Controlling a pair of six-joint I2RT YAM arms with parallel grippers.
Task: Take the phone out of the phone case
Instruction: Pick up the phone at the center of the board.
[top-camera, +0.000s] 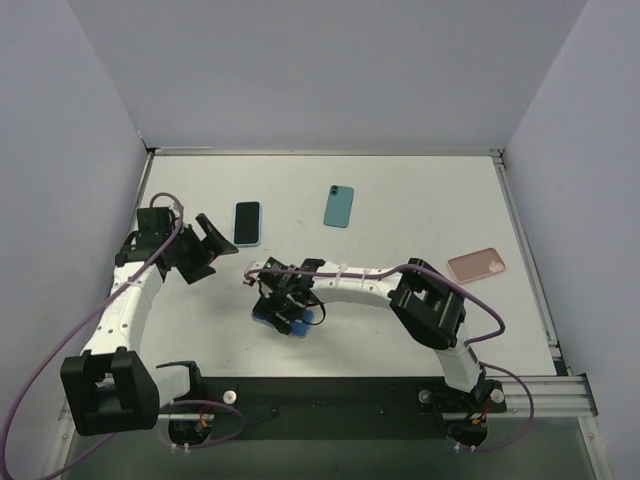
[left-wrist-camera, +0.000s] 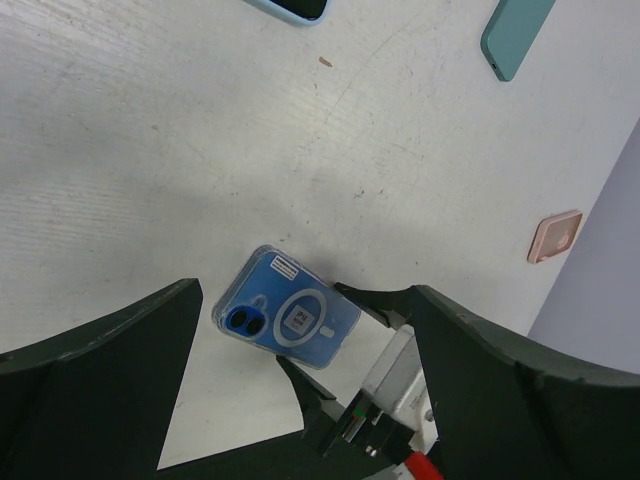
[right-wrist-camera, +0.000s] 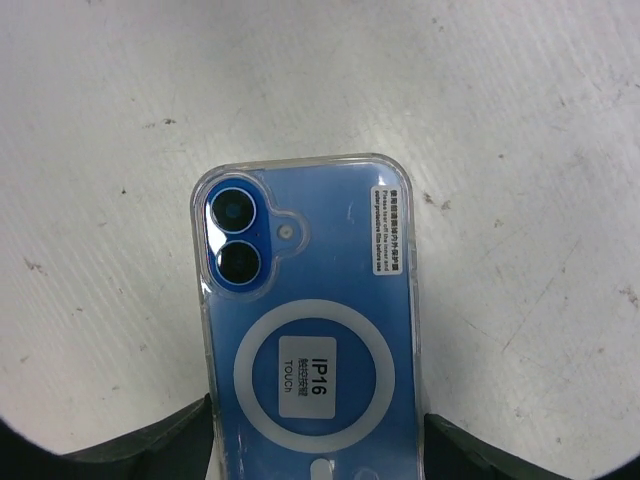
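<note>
A blue phone in a clear case (right-wrist-camera: 315, 340) lies back-up, its twin camera lenses and white ring showing. It also shows in the top view (top-camera: 284, 320) and in the left wrist view (left-wrist-camera: 287, 308). My right gripper (right-wrist-camera: 315, 462) is shut on the cased phone, one finger on each long side near its lower end, low over the table (top-camera: 400, 200); its fingers (left-wrist-camera: 300, 385) flank the phone in the left wrist view. My left gripper (top-camera: 205, 247) is open and empty, up and to the left of the phone, apart from it.
A phone in a light blue case (top-camera: 247, 222) lies face-up at the back left. A teal case (top-camera: 339, 206) lies at the back middle. A pink case (top-camera: 476, 265) lies at the right. White walls surround the table.
</note>
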